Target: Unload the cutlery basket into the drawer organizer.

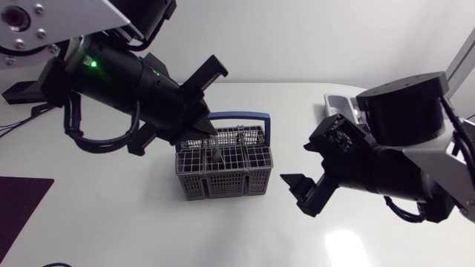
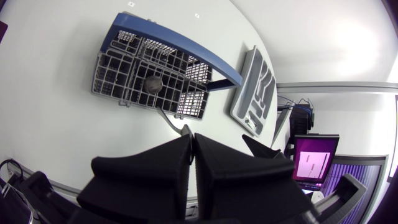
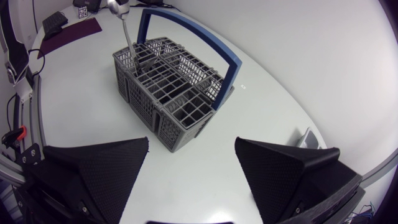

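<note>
The left arm slants in from the far left corner, its gripper (image 2: 191, 137) above the grey basket (image 1: 223, 174) at mid-surface, fingers clamped on the handle of a metal utensil (image 2: 153, 83) standing in one compartment. The right arm enters from the right edge, its gripper (image 1: 308, 169) spread wide beside the basket. The drawer organizer (image 2: 252, 93) lies near the white table's (image 1: 111, 215) far edge, and a dark mat (image 1: 21, 204) lies at its left edge.

The white counter (image 1: 111, 230) has a smooth, matte top, and a soft patch of glare sits on its right part. A dark, flat, rectangular mat (image 1: 21, 206) lies on the counter at its left side, partly cut off by the head view. From the right wrist view the mat looks maroon.
</note>
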{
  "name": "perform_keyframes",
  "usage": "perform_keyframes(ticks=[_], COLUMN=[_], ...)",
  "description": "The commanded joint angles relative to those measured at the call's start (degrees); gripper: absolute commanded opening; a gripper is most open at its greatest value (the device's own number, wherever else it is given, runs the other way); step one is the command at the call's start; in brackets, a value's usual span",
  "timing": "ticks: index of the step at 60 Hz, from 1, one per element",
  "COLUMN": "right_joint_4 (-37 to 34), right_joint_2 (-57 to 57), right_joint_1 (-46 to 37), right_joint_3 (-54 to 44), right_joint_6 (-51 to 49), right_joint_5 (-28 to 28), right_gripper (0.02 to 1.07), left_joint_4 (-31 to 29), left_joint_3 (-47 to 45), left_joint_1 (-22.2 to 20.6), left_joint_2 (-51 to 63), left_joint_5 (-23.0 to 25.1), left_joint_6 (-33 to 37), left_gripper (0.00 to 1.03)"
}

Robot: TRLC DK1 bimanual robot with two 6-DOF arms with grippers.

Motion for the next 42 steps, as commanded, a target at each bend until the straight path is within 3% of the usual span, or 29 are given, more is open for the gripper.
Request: perform_keyframes(ticks=[1, 25, 32, 42], right_joint_4=[1.0, 3.8, 5.5, 8.2], right_joint_2=[-1.3, -2.4, -1.8, 1.8], right_joint_1=[0.4, 2.1, 4.2, 5.7], right_joint_3=[-1.8, -2.2, -2.2, -1.5], right_joint_6=[-0.8, 0.5, 1.5, 1.9], right_joint_5=[-1.4, -5.4, -6.4, -7.8], right_gripper=[1.02, 1.01, 0.92, 0.88], left_joint_4=[-0.7, -0.7, -0.8, -1.8], left_joint_3=[1.7, 3.0, 3.8, 5.8], left_joint_1=[0.4, 0.7, 0.7, 0.7], left_joint_2=[-0.8, 3.2, 5.3, 7.9], left_joint_5=[1.2, 10.0, 12.0, 14.7], left_joint_6=[-1.2, -2.7, -3.0, -3.1], left_gripper=[0.04, 0.04, 0.04, 0.04])
